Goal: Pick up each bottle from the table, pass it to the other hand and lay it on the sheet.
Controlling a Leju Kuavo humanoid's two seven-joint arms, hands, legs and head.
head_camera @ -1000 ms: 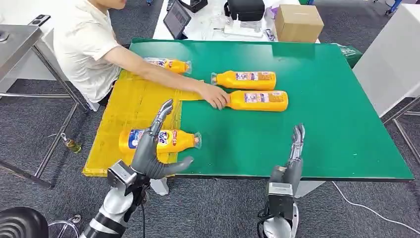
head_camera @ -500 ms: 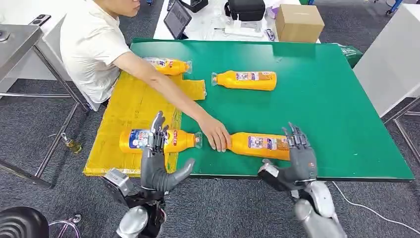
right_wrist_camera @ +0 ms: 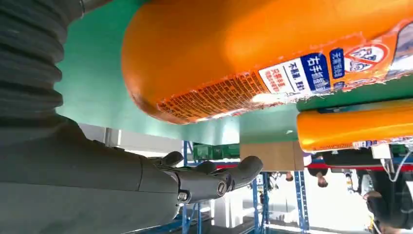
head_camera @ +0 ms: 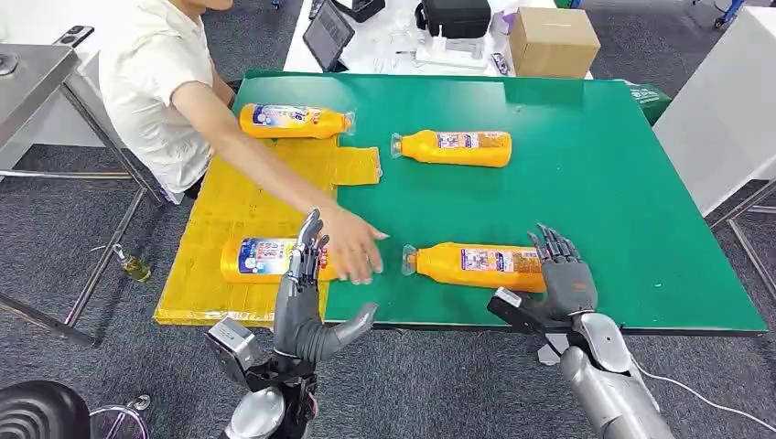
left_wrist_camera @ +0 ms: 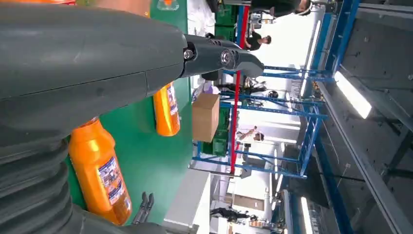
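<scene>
Several orange bottles lie on the green table. The nearest bottle lies near the front edge, cap to the left. My right hand is at its base, fingers spread, not closed on it. Another bottle lies on the yellow sheet, partly hidden by my left hand, which stands open with fingers pointing up at the table's front edge. A person's hand reaches over that bottle's cap. Two more bottles lie farther back, one at the sheet's far end, one mid-table.
The person in a white shirt sits at the table's left side, arm stretched across the sheet. A cardboard box and devices sit on a white table behind. A metal table stands at the far left.
The person's hand left the near bottle's cap and moved left to the bottle on the sheet. My right hand edged up to the near bottle's base. My left hand stayed about where it was.
</scene>
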